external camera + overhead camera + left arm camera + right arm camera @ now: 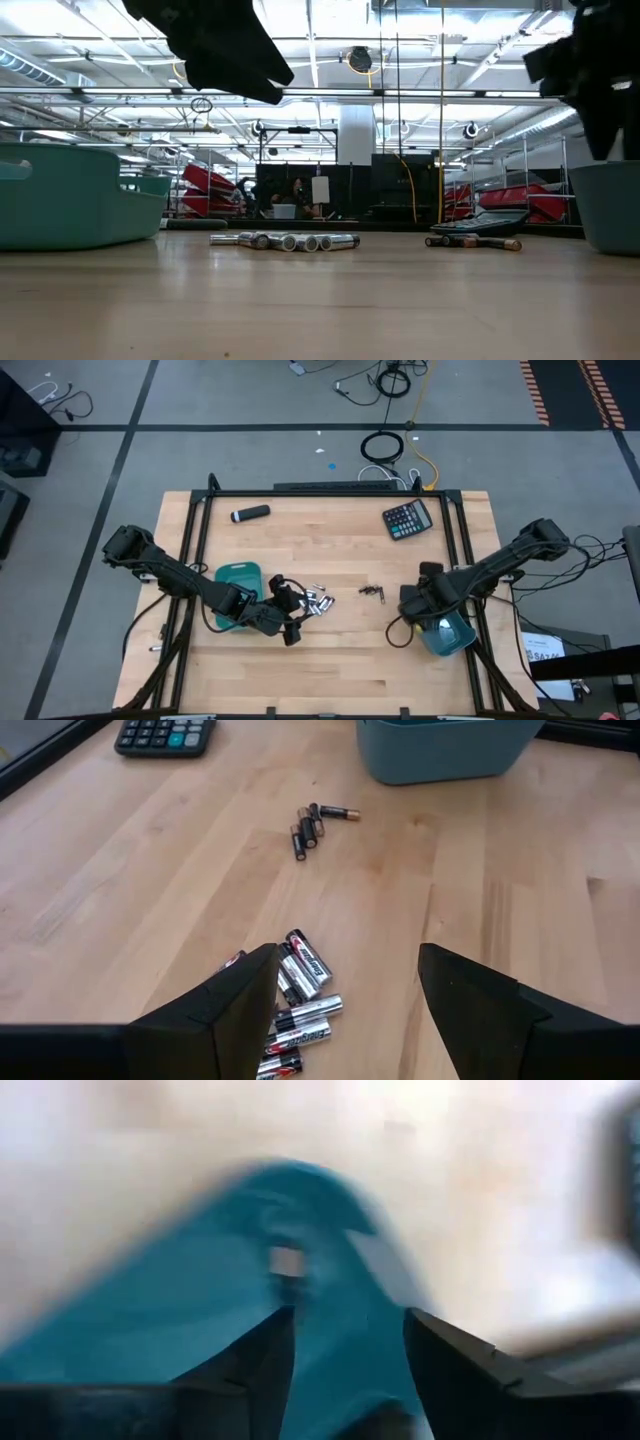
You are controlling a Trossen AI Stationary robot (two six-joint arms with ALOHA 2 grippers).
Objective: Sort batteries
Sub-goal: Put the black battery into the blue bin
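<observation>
- Batteries (317, 601), silvery ones, lie mid-table beside our left gripper (345, 995), open and empty.
- Smaller dark batteries (373, 592) lie nearby.
- Our right gripper (347, 1342) gapes empty over the right bin (450, 635).

Shiny metal batteries (300, 982) on pale matt wood table (150, 890); smooth teal plastic bin (440, 745)

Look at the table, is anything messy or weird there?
Nothing looks broken or spilled. The silvery batteries lie in a loose jumble mid-table, beside the left gripper, whose fingers are open. A smaller dark bunch lies apart. The right gripper, also open, hangs over a teal bin.
</observation>
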